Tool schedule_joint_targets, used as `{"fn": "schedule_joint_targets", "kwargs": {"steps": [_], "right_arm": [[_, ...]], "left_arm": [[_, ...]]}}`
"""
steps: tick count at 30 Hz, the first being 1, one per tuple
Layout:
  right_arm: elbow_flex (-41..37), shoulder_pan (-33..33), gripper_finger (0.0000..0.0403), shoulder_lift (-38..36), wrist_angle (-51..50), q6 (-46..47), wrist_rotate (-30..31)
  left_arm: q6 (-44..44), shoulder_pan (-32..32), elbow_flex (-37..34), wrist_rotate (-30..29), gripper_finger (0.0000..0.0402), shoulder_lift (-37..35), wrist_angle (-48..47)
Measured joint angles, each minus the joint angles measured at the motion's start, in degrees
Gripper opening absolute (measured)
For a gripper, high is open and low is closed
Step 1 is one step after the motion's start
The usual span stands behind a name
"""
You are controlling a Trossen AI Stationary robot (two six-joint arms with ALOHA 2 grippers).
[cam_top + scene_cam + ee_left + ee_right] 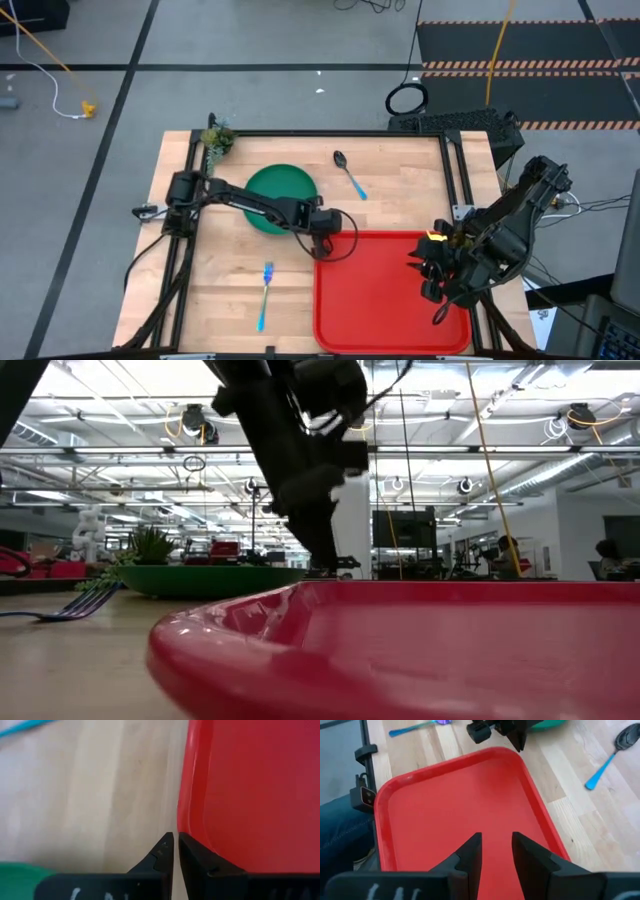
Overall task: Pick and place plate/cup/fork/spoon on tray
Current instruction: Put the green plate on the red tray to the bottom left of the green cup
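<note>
Inventory, tableware-to-tray job. Nothing on the tray yet.

- Tray (390, 295): bright red, rect., raised rim; lower centre-right of high view. Bare inside.
- Plate (281, 196): dark green, round, flat; centre of high view, up-left of tray, partly under left arm. Looks like stiff plastic, prob. light and slick; lies flat on wood, so rim edge is the only hold. Judgement: pinch rim from the side, expect it to skid.
- Spoon (349, 174): dark bowl, light-blue handle; upper centre, well apart from tray. Thin, light; take at mid-handle.
- Fork (266, 292): blue handle, purple-blue tines; lower left-centre, near tray's left edge. Same handling as spoon.
- Cup: not found in any view.
- Left gripper (322, 243): at tray's upper-left corner, low over the table; fingers (161, 854) nearly together, thin slit between, holding nothing.
- Right gripper (436, 283): over tray's right side; fingers (470, 851) apart, nothing between.
- Misc.: small green plant (216, 140), upper-left table corner.
</note>
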Motion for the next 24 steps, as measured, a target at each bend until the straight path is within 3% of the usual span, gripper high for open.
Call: {"fn": "schedule_joint_targets", "kwargs": {"steps": [6,11,16,24], "right_arm": [[-3.45,0.02,0.01,0.01,4.59,-0.9,3.15],[-6.18,-0.02,0.01,0.01,10.39,-4.77,4.4],[-8.02,-0.04,0.01,0.01,18.1,-11.0,7.09],[-8.06,-0.18,0.01,0.01,21.63,-16.48,7.03]], "left_arm": [[-3.79,-0.73,0.02,-3.2,0.0033,-5.83,-8.93],[-11.17,-1.54,0.0,-2.97,0.0033,-7.88,-19.12],[-20.04,-1.64,-0.2,-1.04,0.0037,-7.34,-22.8],[-24.41,-1.77,-0.46,-1.47,0.0098,-6.1,-22.38]]}}
